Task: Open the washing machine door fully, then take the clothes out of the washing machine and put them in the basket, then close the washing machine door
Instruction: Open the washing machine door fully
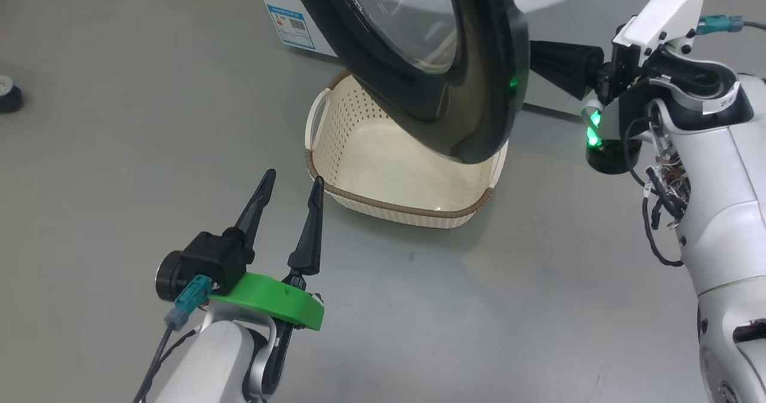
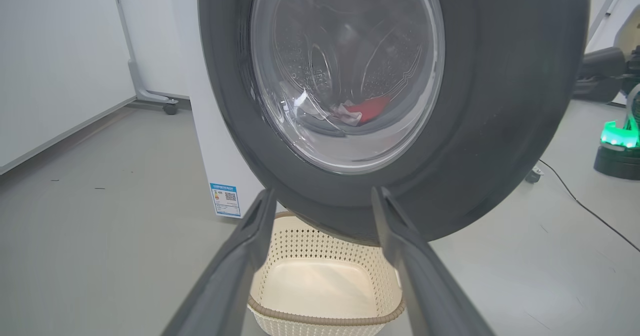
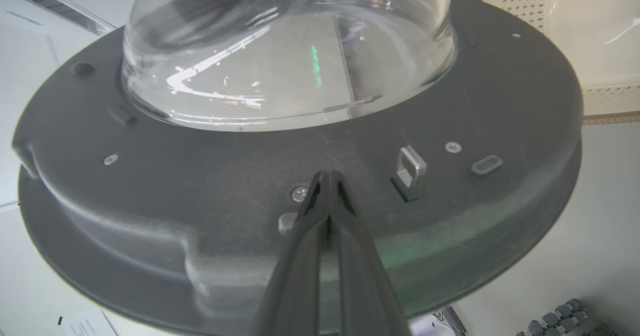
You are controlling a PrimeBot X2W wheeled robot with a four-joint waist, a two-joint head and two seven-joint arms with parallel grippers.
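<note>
Left hand (image 1: 294, 176): low at the lower left of the head view, forearm rising from the bottom edge, its two dark fingers spread wide and empty, pointing up toward the basket (image 1: 389, 205) and just short of its near rim. Right hand (image 3: 327, 176): arm reaches in level from the right, fingers pressed together with nothing between them. Their tips are at the dark inner face of the washing machine door (image 1: 479, 91), just beside a screw (image 3: 299, 193) and left of a metal latch loop (image 3: 411, 165); how firmly they bear on it cannot be told. In the head view the door's rim hides those fingertips. Washing machine door: swung partly open and overhanging the basket's far half. Basket: on the floor (image 1: 119, 151) in front of the washing machine (image 2: 215, 151), nothing in the part that shows; far rim hidden by the door. Clothes (image 2: 367, 109): a red piece and a pale piece low in the drum, seen through the glass, shapes indistinct. Washing machine: cut off at the frame top, a white corner and a blue label (image 1: 291, 26) visible.
</note>
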